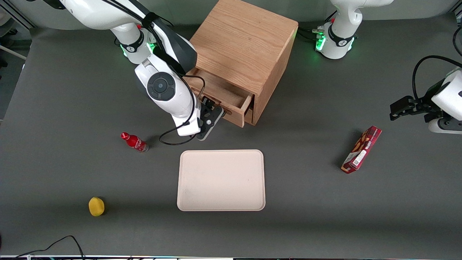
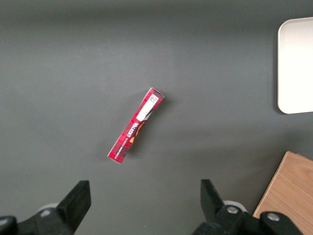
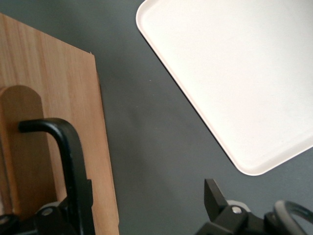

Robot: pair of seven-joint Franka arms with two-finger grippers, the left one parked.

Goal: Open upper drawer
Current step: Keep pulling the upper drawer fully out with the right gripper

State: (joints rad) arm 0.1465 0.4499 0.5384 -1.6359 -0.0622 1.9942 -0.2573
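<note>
The wooden cabinet (image 1: pixel 242 47) stands at the back middle of the table. Its upper drawer (image 1: pixel 220 92) is pulled partly out and shows a shallow wooden interior. My right gripper (image 1: pixel 213 112) is at the drawer's front panel, on the side nearer the front camera. In the right wrist view the gripper (image 3: pixel 146 193) is open wide. One finger (image 3: pixel 80 205) lies against the thin black bar handle (image 3: pixel 68 147) on the oak drawer front (image 3: pixel 58 88). The other finger (image 3: pixel 215 198) hangs over bare table. The lower drawer is mostly hidden under the upper one.
A cream tray (image 1: pixel 221 180) lies nearer the front camera than the cabinet, also in the right wrist view (image 3: pixel 234 73). A red bottle (image 1: pixel 134 142) and a yellow fruit (image 1: pixel 96 206) lie toward the working arm's end. A red box (image 1: pixel 361 149) lies toward the parked arm's end.
</note>
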